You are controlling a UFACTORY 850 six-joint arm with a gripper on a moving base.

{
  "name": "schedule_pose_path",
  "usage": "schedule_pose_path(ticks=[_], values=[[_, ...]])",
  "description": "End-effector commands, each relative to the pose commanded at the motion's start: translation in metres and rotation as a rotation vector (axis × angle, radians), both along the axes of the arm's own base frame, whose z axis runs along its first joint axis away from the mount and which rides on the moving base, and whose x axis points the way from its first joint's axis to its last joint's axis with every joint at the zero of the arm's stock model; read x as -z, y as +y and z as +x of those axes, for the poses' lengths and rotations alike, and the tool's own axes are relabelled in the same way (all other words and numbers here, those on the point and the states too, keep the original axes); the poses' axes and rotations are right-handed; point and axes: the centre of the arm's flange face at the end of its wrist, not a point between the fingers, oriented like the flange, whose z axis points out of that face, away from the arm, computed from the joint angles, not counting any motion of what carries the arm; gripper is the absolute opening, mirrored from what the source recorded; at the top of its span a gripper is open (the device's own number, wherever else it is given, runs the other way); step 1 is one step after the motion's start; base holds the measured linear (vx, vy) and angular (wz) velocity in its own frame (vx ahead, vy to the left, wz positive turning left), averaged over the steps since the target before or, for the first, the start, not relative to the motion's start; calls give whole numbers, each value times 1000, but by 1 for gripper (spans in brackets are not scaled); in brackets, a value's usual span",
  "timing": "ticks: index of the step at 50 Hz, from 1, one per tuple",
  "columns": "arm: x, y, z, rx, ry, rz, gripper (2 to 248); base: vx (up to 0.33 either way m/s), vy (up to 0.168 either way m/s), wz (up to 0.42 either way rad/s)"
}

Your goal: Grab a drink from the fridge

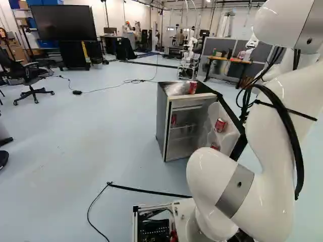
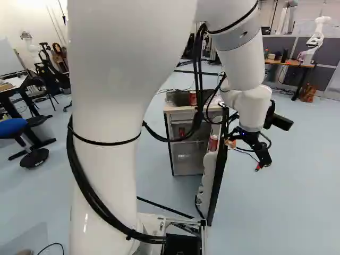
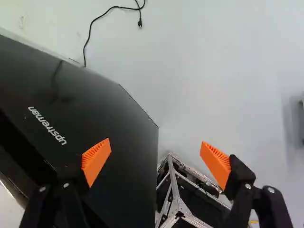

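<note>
In the right base view my gripper (image 2: 244, 155) hangs on the outer side of the fridge's open door (image 2: 218, 175). The wrist view shows the gripper (image 3: 156, 151) open, nothing between its orange pads, with the door's black outer face (image 3: 118, 114) beside and beneath one finger. The small fridge (image 1: 162, 121) stands on the floor. A red can (image 1: 193, 87) is on its top, another can (image 1: 173, 120) is inside. The door's inner shelves hold a red can (image 1: 220, 125) and, lower, a partly hidden one (image 1: 215, 146).
The base's metal frame (image 3: 178, 204) shows near the other finger in the wrist view. A black cable (image 1: 146, 191) lies on the floor before the fridge. Farther off are an office chair (image 1: 30, 75), a desk (image 1: 227, 60) and another robot (image 2: 317, 40).
</note>
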Motion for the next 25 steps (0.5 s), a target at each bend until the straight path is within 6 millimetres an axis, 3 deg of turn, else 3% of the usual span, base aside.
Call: schedule_pose_path(ticks=[25], values=[[-1, 44, -19, -34, 5, -8, 247, 0, 0, 0]])
